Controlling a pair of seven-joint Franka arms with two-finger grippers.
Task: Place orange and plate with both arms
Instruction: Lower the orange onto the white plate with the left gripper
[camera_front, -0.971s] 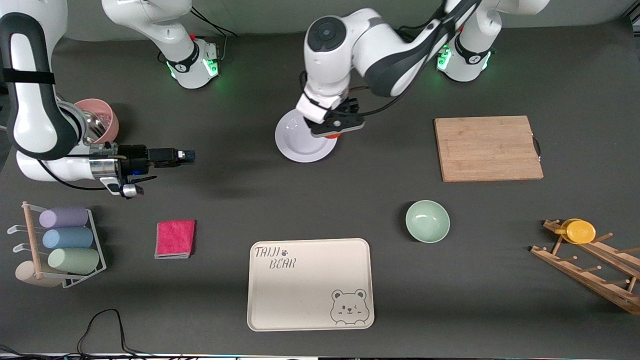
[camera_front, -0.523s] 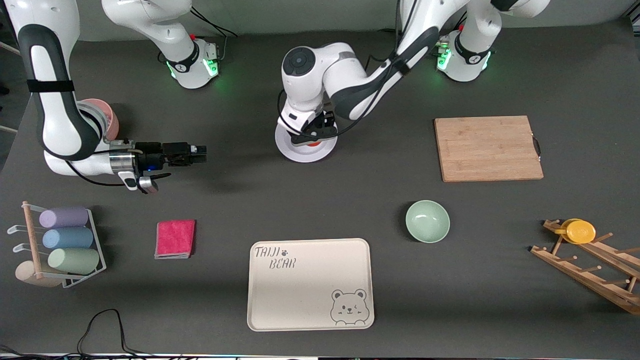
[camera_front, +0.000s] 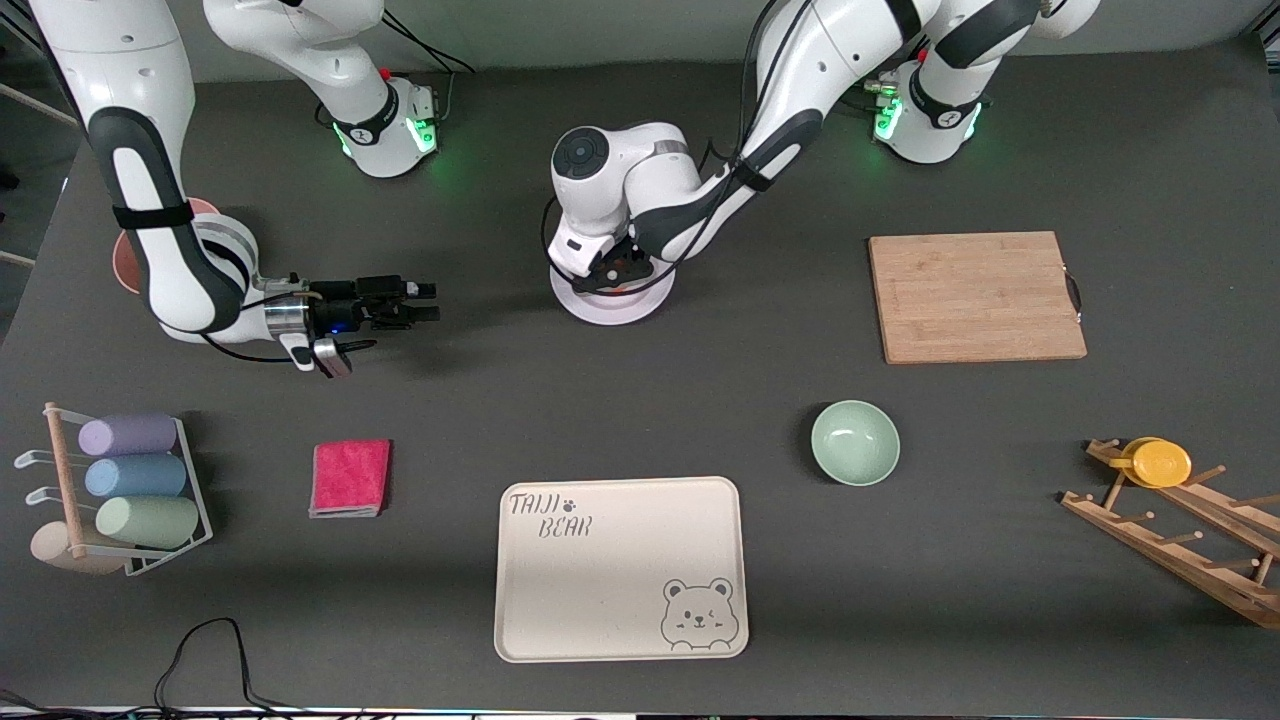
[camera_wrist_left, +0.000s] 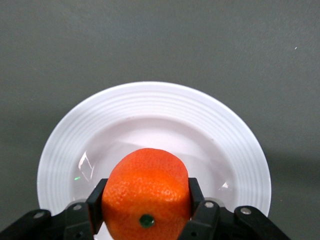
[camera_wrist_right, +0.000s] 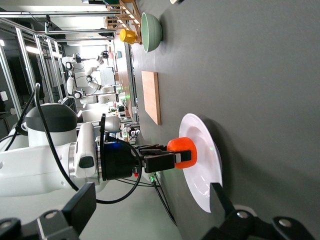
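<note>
**Surfaces and finishes on the table**

The orange (camera_wrist_left: 145, 197) has a dimpled, faintly shiny peel. The plate (camera_wrist_left: 150, 107) looks like glazed ceramic or hard plastic, glossy, with fine concentric ridges on its rim and bright reflections in the centre. The left gripper (camera_wrist_left: 145, 212) has matt black plastic fingers with small metal screw heads. The table (camera_front: 1000, 600) is covered in a matt, dark grey, smooth sheet. The cutting board (camera_front: 975, 296) is pale bamboo with visible strips, and the drying rack (camera_front: 1180, 545) is bare wood. The mint-green bowl (camera_front: 854, 442) is smooth with a soft sheen, the bear-printed tray (camera_front: 620, 568) matt cream, and the pink cloth (camera_front: 350, 477) fuzzy.
</note>
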